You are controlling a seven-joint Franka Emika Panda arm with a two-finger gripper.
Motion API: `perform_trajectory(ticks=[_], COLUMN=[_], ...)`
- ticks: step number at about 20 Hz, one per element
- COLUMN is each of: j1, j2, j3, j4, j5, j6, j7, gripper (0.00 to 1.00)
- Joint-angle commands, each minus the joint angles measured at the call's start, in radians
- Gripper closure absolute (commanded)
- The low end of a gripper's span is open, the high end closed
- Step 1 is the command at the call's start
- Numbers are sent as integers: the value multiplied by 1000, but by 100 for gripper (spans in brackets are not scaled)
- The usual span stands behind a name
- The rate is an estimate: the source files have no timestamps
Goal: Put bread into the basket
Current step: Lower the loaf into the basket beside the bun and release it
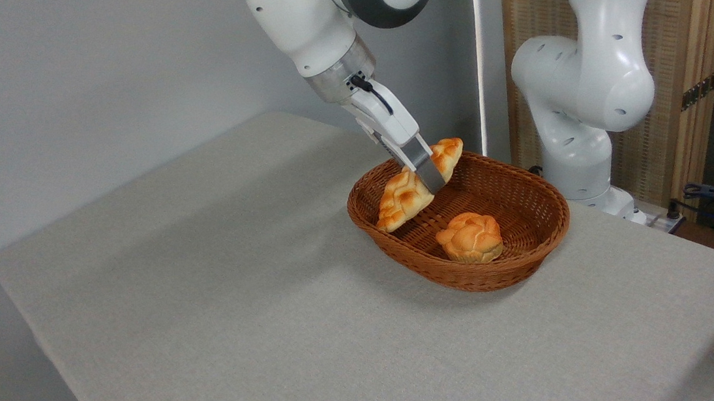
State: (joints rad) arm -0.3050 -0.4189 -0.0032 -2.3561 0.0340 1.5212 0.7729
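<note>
Over the left half of the basket (532, 255), the bread (404, 197) is being held tilted, its lower pointed end hanging near the woven floor and its upper end lying above the far rim. The loaf is being pinched across its middle by the gripper (428, 179), so the carrying appears nearly done; lowering and release are judged to be what is left. A small round bun (470, 237) is being kept in the basket's right half, apart from the loaf, leaving free floor beneath it. On the grey table (209, 293), nothing is being placed in the way.
</note>
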Motion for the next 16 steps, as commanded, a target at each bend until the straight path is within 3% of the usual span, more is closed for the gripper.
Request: perform_trajectory(ticks=[1,8,14,16], j1=[-14,-16,0,0], j2=[11,12,77,113], j3=[16,16,17,64], j4=[-3,26,269,363], j5=[14,18,24,23], j6=[7,4,-4,-3], j7=[-4,6,3,9], gripper=[0,0,0,0])
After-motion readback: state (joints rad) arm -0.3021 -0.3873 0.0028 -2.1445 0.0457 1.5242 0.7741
